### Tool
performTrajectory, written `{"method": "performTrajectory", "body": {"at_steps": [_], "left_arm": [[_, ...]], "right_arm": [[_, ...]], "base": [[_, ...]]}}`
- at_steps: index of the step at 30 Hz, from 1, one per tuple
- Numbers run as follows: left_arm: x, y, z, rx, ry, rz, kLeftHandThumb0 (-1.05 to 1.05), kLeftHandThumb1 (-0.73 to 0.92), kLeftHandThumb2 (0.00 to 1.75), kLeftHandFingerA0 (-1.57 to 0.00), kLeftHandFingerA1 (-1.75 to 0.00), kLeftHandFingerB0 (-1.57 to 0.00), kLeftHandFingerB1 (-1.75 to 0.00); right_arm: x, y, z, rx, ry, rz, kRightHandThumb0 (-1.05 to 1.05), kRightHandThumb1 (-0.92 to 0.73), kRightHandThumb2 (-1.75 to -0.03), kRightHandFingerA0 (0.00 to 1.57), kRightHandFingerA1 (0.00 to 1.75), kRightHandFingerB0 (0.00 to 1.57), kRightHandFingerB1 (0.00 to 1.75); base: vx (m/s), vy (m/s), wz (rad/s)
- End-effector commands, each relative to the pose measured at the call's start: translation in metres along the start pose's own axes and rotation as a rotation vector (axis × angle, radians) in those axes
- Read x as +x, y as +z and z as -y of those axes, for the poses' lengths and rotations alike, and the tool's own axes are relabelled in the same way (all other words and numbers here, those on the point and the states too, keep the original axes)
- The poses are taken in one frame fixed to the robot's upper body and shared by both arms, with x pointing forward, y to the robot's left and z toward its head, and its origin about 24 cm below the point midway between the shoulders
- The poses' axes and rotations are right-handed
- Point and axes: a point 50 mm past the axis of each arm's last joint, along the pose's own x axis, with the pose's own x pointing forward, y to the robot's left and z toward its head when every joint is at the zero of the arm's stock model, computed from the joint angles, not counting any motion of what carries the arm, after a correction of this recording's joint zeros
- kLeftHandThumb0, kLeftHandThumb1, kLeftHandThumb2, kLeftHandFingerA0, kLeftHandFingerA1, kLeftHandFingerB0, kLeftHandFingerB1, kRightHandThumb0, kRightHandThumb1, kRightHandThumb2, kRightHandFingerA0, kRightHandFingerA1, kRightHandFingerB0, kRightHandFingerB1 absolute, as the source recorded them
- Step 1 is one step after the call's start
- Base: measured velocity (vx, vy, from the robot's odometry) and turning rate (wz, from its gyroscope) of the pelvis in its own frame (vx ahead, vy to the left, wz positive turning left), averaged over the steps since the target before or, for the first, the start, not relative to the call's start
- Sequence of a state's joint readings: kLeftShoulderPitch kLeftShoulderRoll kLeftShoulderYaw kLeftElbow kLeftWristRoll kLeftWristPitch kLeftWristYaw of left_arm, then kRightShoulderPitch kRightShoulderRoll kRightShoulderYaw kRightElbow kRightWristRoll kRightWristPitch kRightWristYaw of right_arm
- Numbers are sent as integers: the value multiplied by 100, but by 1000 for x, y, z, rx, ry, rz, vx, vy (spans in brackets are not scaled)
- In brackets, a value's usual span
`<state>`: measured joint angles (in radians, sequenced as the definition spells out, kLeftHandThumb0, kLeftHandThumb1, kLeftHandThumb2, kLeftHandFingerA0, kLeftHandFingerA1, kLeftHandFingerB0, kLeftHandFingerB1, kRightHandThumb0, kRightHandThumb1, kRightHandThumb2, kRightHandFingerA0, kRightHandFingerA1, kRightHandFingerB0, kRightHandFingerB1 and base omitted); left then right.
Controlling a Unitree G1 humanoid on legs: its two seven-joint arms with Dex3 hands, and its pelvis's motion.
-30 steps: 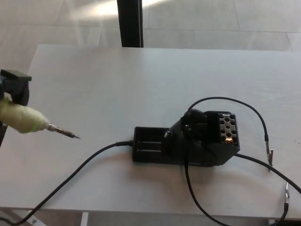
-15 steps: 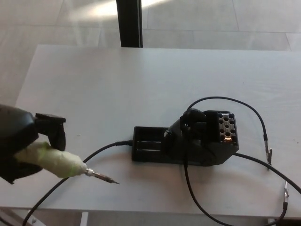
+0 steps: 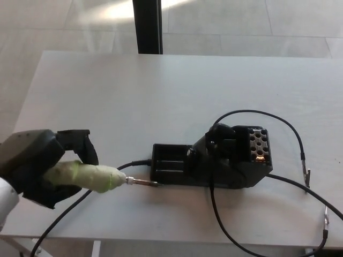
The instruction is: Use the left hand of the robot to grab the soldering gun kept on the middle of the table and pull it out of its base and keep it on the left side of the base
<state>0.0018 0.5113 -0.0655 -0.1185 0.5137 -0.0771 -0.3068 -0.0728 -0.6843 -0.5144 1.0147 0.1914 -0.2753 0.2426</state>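
Pale tiled floor and a dark vertical post (image 3: 147,25) lie behind a light wood-grain counter (image 3: 161,91) seen from above. At lower left, the left hand (image 3: 45,168) comes in from the picture's edge, its fingers clamped around the pale green grip of the iron (image 3: 94,178). The iron lies nearly level, low over the counter's near left part, its metal tip pointing right and ending just beside the left end of the base (image 3: 214,163); whether tip and base touch cannot be told. A black cord (image 3: 80,199) runs from the base's left end toward the near edge, passing under the iron. Right of centre stands the black base, with further cables (image 3: 284,126) looping from it across the right side of the counter.
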Motion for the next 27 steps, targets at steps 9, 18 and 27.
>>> {"method": "performTrajectory", "body": {"at_steps": [9, 18, 27], "left_arm": [[-2, -12, 1, 261, -183, -136, -58, 56, 78, 0, -19, -5, -32], [-5, -12, -3, 371, -227, -127, -63, 60, 77, 0, 0, -3, -16], [-6, -11, -6, 401, -202, -104, -80, 50, 83, 0, -20, -5, -11]], "right_arm": [[-1, 3, 6, -30, 1, 1, -105, -85, -78, 157, 102, 115, 97], [1, 5, 8, 10, -10, -1, -105, -84, -77, 157, 104, 107, 102], [2, 7, 7, 23, -7, 2, -105, -81, -77, 157, 107, 92, 113]], "base": [[0, 0, 0], [0, 0, 0], [0, 0, 0]]}}
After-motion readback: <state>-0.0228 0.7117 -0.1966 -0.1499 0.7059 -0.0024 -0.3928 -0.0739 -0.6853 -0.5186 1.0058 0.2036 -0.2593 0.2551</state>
